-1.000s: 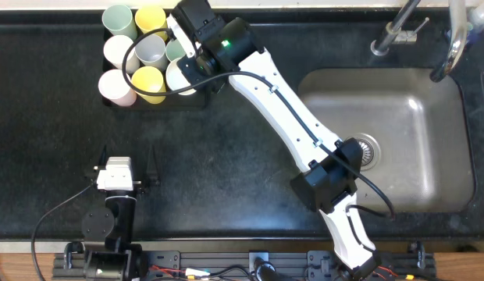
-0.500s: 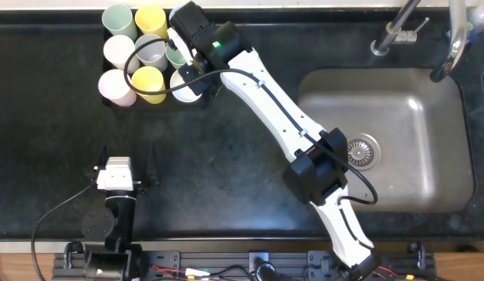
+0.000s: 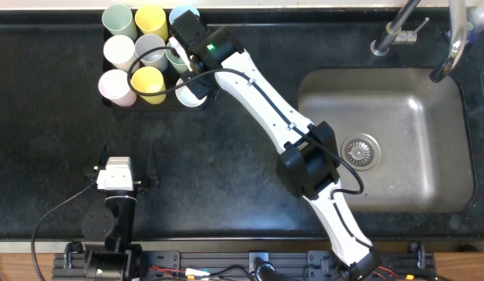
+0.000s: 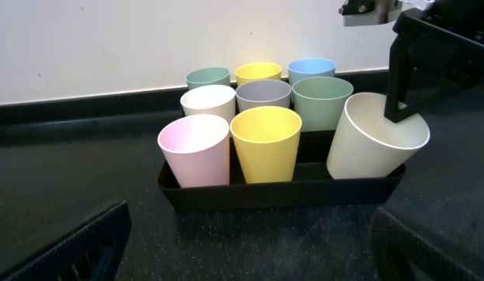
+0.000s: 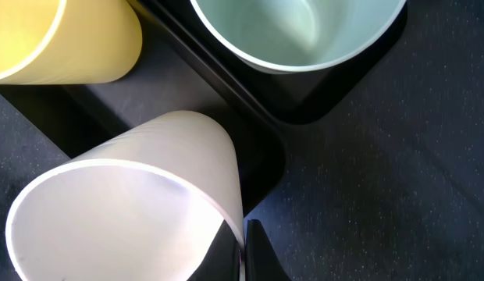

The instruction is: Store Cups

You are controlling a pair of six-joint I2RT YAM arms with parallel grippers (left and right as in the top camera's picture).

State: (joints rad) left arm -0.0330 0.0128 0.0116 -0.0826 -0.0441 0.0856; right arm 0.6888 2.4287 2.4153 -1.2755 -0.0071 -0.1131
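Eight plastic cups are standing upright in a black rectangular tray (image 4: 281, 193) that is sitting at the far left corner of the dark speckled counter (image 3: 226, 172). Along the tray's far edge are standing a pale green cup (image 4: 208, 76), a far yellow cup (image 4: 258, 72) and a blue cup (image 4: 312, 69). Across the middle are standing a white cup (image 4: 208, 105), a grey cup (image 4: 263, 95) and a deeper green cup (image 4: 322, 97). At the tray's near edge are standing a pink cup (image 4: 195, 148) and a near yellow cup (image 4: 265, 140).

A ninth, cream plastic cup (image 4: 375, 140) is leaning at the tray's near right corner, its mouth tipping outward; its base seems to be sitting inside the tray, though the tray wall is hiding it. The right gripper (image 5: 240, 254) is pinching this cup's rim, one finger inside the wall and one outside.

Over the counter's near left area, the left gripper (image 3: 129, 152) is hanging with its fingers spread wide, holding nothing, well apart from the tray. A stainless steel sink (image 3: 429, 101) is occupying the counter's right side.
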